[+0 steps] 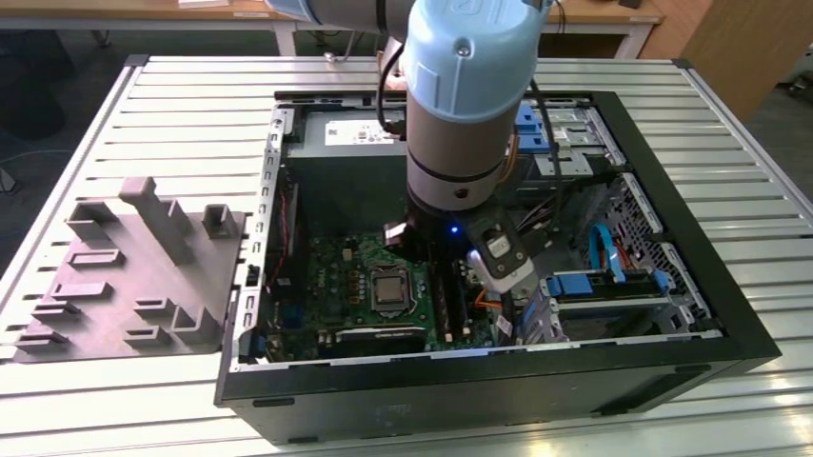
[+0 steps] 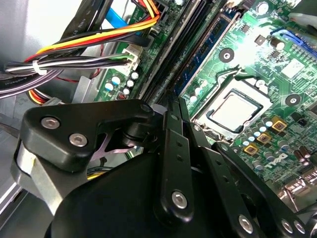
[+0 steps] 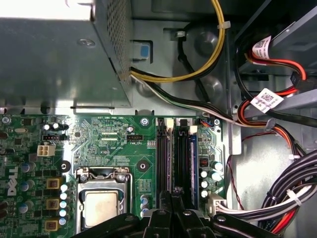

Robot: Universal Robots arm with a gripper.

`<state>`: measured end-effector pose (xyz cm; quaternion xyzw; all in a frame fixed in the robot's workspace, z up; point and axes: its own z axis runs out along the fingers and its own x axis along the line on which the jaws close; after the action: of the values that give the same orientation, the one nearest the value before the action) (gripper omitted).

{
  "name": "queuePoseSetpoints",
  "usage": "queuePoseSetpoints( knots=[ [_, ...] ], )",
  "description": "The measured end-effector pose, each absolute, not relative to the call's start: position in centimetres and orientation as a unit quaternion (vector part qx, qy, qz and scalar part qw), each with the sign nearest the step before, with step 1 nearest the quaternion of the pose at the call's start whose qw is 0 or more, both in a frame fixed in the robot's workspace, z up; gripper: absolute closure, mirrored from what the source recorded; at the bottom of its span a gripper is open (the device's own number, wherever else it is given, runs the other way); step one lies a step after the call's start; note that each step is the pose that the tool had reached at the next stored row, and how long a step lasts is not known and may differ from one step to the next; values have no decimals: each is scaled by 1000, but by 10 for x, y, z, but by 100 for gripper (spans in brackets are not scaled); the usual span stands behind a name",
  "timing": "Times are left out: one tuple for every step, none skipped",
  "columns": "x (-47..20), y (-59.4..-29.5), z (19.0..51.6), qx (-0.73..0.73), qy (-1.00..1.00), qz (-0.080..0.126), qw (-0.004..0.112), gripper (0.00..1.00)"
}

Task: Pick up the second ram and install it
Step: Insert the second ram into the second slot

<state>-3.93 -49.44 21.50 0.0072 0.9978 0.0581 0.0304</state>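
Black PC case (image 1: 711,343) lies open on the slatted table (image 1: 190,124). I have the arm (image 1: 464,105) down over the green motherboard (image 3: 114,144), gripper (image 3: 171,210) above the RAM slots (image 3: 176,153). Fingers look pressed together; can't tell if they pinch the second ram, can't locate it. I'd keep square to the slot, press evenly.

Open computer case (image 1: 661,367) on a slatted metal worktop (image 1: 190,114), with a grey moulded fixture tray (image 1: 128,276) at the exterior view's left. Green motherboard (image 3: 114,144) carrying a metal-capped processor socket (image 3: 100,206) and long black memory slots (image 3: 182,153). Bundled cables (image 2: 74,59) and the grey power supply box (image 3: 54,54) border the board.
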Motion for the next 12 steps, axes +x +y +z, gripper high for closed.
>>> queuePoseSetpoints(
  knots=[
    [-39, -494, 215, 7, 998, 58, 30, 88],
    [-39, -494, 214, 7, 998, 58, 30, 88],
    [-39, -494, 214, 7, 998, 58, 30, 88],
    [-39, -494, 214, 7, 998, 58, 30, 88],
    [-39, -494, 214, 7, 998, 58, 30, 88],
    [-39, -494, 213, 7, 998, 58, 30, 88],
    [-39, -494, 213, 7, 998, 58, 30, 88],
    [-39, -494, 213, 7, 998, 58, 30, 88],
    [-39, -494, 213, 7, 998, 58, 30, 88],
    [-39, -494, 213, 7, 998, 58, 30, 88],
    [-39, -494, 213, 7, 998, 58, 30, 88],
    [-39, -494, 213, 7, 998, 58, 30, 88]
  ],
)
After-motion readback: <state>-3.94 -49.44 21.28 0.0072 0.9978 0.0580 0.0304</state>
